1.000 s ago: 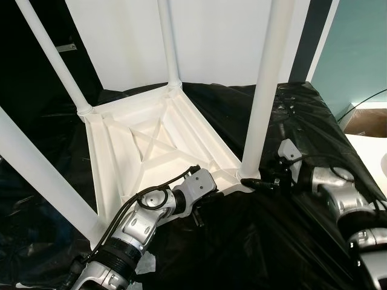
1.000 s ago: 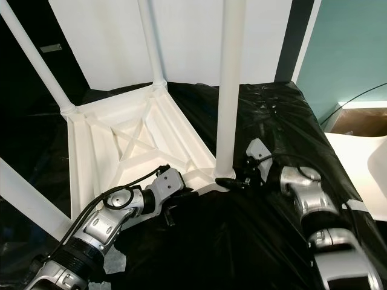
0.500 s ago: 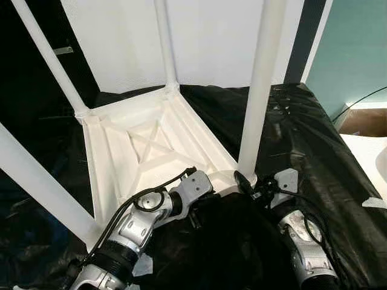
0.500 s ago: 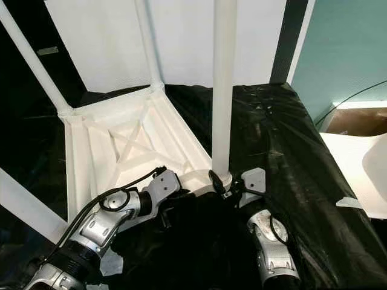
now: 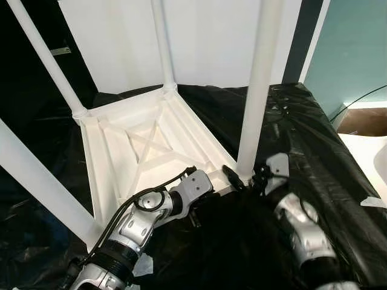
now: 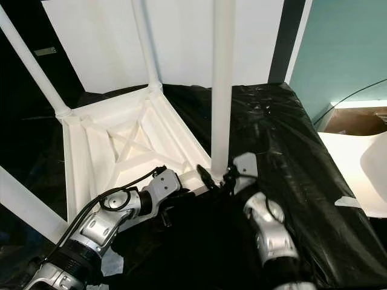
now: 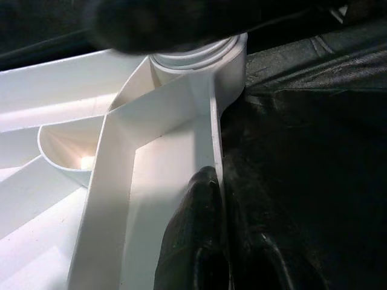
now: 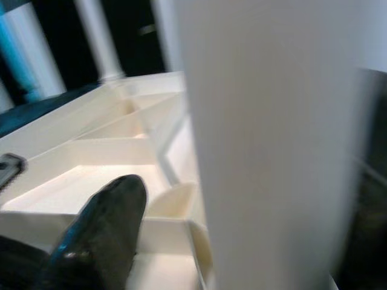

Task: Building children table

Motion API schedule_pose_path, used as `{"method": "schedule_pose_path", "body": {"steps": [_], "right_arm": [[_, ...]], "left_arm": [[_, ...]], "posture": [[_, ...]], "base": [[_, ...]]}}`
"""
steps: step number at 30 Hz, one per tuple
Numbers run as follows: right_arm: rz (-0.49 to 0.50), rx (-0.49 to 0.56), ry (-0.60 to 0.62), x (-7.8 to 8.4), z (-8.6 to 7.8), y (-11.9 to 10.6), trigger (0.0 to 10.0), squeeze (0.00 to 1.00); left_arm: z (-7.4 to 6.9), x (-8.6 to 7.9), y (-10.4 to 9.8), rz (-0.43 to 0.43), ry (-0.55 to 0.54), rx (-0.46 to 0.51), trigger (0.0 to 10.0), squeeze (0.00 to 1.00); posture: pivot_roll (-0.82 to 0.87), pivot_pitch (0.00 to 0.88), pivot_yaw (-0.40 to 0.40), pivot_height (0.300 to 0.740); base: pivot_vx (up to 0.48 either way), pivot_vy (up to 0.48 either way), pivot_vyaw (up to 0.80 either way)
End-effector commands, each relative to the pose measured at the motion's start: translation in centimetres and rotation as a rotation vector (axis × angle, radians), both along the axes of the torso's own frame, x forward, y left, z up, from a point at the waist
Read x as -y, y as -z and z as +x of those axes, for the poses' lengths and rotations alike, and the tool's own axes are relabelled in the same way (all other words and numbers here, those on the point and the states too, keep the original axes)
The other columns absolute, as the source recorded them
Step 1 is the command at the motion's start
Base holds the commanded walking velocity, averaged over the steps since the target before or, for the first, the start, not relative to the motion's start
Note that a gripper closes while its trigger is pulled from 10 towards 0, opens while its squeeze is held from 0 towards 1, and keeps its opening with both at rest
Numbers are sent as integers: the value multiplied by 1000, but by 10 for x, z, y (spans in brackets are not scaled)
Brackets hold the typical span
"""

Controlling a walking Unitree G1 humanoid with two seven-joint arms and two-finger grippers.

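Black plastic sheeting (image 5: 290, 121) covers the work surface, crinkled all over. Left gripper (image 7: 221, 241) at the near edge of the upside-down white plastic children's table (image 5: 145, 151): wrist view shows its two black fingers (image 7: 193, 235) pinched narrow on the thin near rim wall, one finger inside the tray, one outside against the sheeting. Silver left arm (image 5: 136, 223) comes in from near left. Right gripper (image 5: 239, 180) is at the base of the near right white tube leg (image 5: 257, 90), right where it meets the corner socket (image 7: 199, 60); one black finger (image 8: 100, 232) sits left of the leg over the ribbed underside, can't tell how wide the pincer is or whether it grips the leg. Silver right arm (image 6: 266, 232) is held above the sheeting just near of that corner. Table rests tilted on its top, X-shaped ribs (image 5: 148, 142) facing up, leg standing up from each of the four corners. Near left leg (image 5: 42, 184) runs off diagonally. Far: white wall panel (image 5: 211, 36), teal wall (image 5: 357, 48) far right.
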State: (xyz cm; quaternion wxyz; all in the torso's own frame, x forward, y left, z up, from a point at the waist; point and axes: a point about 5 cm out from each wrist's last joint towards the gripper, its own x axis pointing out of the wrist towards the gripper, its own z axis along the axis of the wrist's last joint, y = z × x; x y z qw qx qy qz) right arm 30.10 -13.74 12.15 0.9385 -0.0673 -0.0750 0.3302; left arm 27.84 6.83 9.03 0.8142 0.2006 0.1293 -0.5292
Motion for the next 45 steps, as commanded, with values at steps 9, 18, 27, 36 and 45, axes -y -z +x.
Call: {"method": "schedule_pose_path", "body": {"steps": [9,18,27,36,45], "right_arm": [[-228,-121,-342,14,18,-2,0,0],[-340,-220,-457,36,29,-9,0,0],[-246,-201,-428,33,22,-4,0,0],[121,58,309,11,-9,8,0,0],[141,74,359,6,-9,7,4314,0]], "left_arm": [[-19,-19,51,155,-38,-212,10000,0],[-22,-24,52,159,-52,-217,10000,0],[-21,-21,51,162,-40,-215,10000,0],[-23,-23,52,166,-35,-220,10000,0],[-23,-22,52,170,-24,-221,10000,0]], "posture": [[41,0,25,740],[47,0,31,740],[38,0,33,740],[38,0,40,740],[29,0,45,740]], "base": [[0,0,0],[0,0,0],[0,0,0],[0,0,0],[0,0,0]]}}
